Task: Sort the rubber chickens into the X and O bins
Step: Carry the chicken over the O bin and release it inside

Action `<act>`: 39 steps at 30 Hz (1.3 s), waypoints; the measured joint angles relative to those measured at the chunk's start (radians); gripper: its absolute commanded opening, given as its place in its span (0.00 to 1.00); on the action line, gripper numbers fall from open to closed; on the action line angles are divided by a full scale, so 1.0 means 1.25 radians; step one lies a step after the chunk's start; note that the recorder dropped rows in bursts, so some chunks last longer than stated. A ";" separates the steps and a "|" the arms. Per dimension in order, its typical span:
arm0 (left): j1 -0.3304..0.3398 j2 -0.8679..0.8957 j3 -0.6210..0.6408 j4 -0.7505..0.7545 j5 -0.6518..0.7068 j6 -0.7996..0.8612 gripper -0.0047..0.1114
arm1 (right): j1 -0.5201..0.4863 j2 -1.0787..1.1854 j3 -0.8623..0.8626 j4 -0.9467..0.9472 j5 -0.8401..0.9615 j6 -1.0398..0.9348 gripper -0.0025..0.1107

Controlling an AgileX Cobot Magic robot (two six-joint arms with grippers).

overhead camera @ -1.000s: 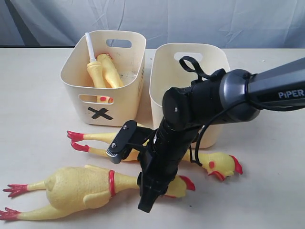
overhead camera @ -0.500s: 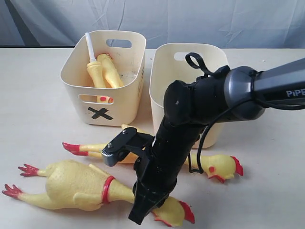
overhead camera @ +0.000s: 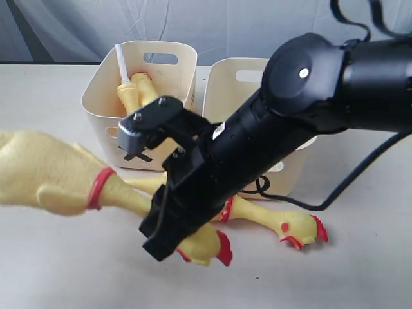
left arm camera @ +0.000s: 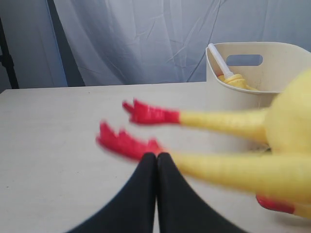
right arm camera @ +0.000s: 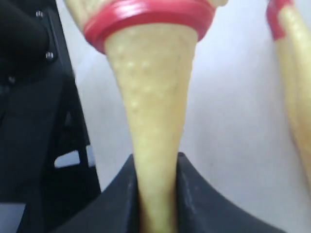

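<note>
My right gripper (overhead camera: 168, 228) is shut on the neck of a big plump rubber chicken (overhead camera: 45, 174), just past its red collar (right arm camera: 146, 14). The chicken hangs off the table, body to the left, head (overhead camera: 209, 246) below the gripper. In the right wrist view the neck (right arm camera: 155, 97) runs between both fingers. A slim chicken (overhead camera: 273, 220) lies on the table before the bins. The X bin (overhead camera: 174, 109) holds two yellow chickens (overhead camera: 138, 96). The second bin (overhead camera: 222, 77) stands right of it, its mark partly hidden by the arm. My left gripper (left arm camera: 156, 155) is shut and empty, with blurred red feet (left arm camera: 146, 112) beyond it.
The right arm (overhead camera: 309, 96) crosses in front of both bins and hides much of the right one. The tabletop (overhead camera: 51, 257) is pale beige. A black cable (overhead camera: 347, 187) trails over the table at the right. A grey curtain hangs behind.
The right gripper has lifted the big chicken off the table by its neck. The chicken's body has swung up and to the left. The arm has risen towards the camera.
</note>
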 measured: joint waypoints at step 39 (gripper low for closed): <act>0.000 0.000 0.000 0.000 0.000 0.000 0.04 | 0.000 0.096 0.005 0.519 -1.257 -0.181 0.01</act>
